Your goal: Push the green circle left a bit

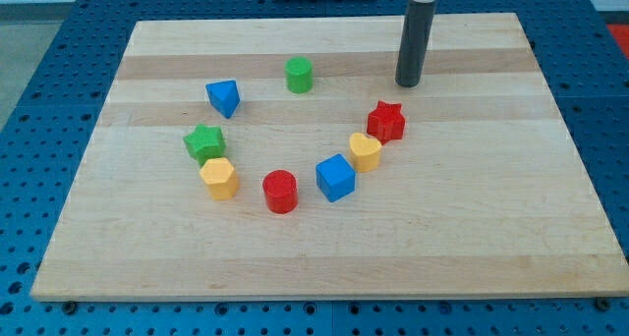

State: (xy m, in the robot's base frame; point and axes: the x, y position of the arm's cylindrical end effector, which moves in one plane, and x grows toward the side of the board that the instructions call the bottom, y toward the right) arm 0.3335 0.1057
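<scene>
My tip point(408, 84) right of green circle point(299, 76).

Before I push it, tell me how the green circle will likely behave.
The green circle stands upright as a short, squat cylinder, so it probably slides rather than tips. Its round side may let it slip off my tip, now to its right in the view, if contact is off-centre. The wooden board looks smooth, so little resistance.
</scene>
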